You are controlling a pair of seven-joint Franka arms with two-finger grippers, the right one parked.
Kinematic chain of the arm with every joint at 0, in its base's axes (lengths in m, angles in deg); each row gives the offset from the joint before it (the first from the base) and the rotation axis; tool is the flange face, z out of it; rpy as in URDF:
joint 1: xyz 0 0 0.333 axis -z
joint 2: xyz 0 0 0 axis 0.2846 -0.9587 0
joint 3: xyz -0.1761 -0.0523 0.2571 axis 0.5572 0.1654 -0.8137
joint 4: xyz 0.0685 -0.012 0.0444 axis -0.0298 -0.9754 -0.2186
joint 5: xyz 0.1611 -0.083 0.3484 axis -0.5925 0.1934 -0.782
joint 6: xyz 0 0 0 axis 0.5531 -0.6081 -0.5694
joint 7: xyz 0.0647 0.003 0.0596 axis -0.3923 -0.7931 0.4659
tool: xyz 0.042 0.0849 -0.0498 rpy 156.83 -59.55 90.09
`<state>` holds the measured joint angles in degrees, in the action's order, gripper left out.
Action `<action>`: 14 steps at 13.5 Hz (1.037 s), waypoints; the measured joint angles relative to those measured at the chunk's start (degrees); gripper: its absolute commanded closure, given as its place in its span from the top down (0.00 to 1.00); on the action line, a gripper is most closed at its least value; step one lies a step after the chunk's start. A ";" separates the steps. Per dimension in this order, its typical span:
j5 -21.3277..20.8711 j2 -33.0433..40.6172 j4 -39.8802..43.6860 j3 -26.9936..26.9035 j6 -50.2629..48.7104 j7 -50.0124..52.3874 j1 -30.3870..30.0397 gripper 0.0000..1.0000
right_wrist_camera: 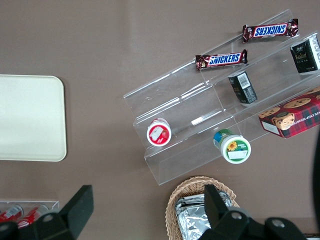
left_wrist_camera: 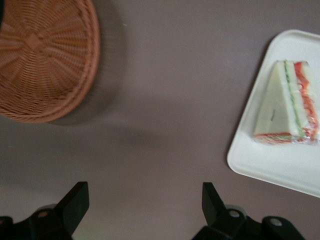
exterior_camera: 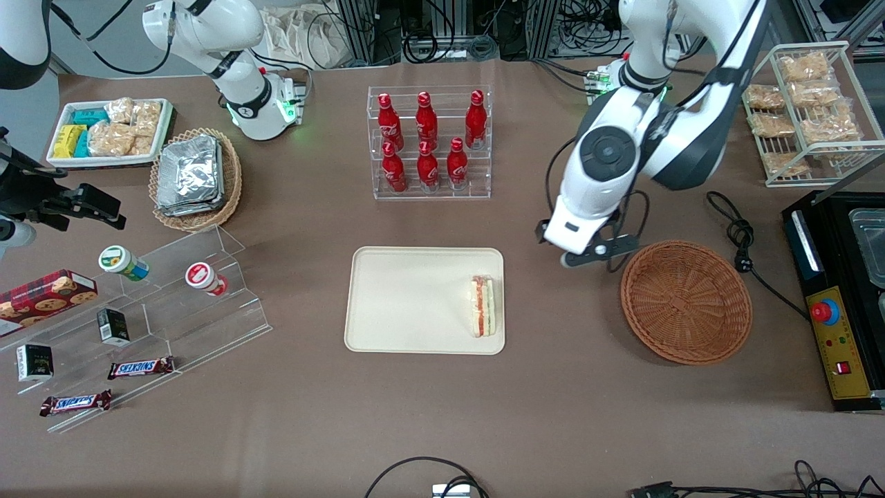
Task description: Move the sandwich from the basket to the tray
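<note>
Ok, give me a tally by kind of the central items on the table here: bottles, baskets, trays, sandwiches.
Red bottles: 6
Wicker baskets, the empty basket and the foil-packet one: 2
Trays, the cream tray and the white snack tray: 2
Sandwich, on the tray: 1
Total: 11
The gripper, jaws open, hangs between basket and tray.

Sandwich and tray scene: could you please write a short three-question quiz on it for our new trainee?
1. True or false: the sandwich lies on the tray.
2. What is in the basket? A) foil packets B) nothing C) the sandwich
3. How are the fingers of the gripper, which hovers above bare table between basket and tray, set?

Key: 1 true. 2 B. 3 open, holding nothing.
</note>
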<state>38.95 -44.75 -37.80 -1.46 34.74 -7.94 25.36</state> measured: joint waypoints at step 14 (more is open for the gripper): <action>3.95 7.19 7.01 -1.06 -13.52 -27.27 -19.51 1.00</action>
<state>42.90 -37.57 -30.79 -2.51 21.22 -35.21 5.86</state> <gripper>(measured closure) 0.000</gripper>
